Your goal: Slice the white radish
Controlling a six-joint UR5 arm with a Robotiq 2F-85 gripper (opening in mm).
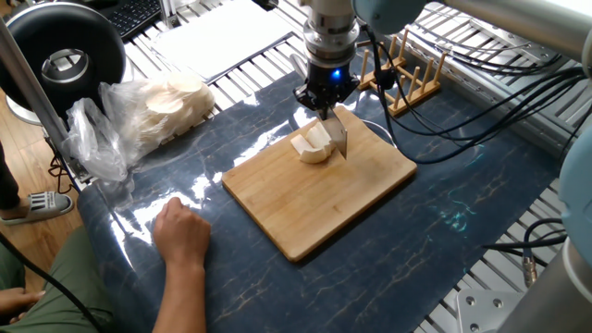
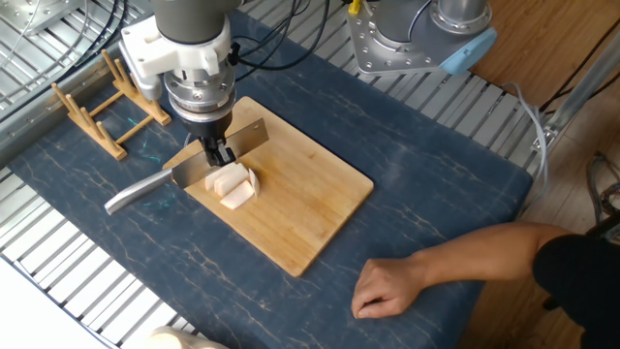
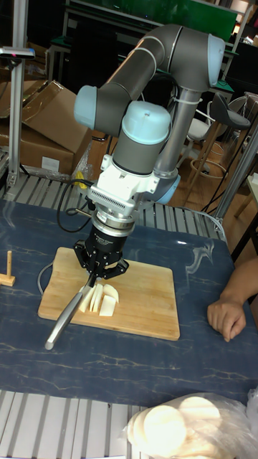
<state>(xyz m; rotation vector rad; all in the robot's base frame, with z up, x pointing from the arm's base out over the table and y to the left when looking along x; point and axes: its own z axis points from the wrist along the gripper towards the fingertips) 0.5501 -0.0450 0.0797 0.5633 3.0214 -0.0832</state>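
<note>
We see the gripper (image 2: 219, 151) clenched on a knife (image 2: 190, 168) — blade down against the white radish (image 2: 232, 184), cut pieces near the cutting board's (image 2: 300, 204) rack-side corner (a person's hand (image 2: 386, 288) rests beyond the opposite edge).

Your tabletop (image 1: 444, 240) wears a dark blue marbled mat. Directly on it you have a wooden cutting board (image 1: 305, 208), a wooden rack (image 2: 92, 107) near one corner, a plastic-wrapped heap of pale slices (image 1: 153, 111), and a person's hand (image 2: 383, 289).
</note>
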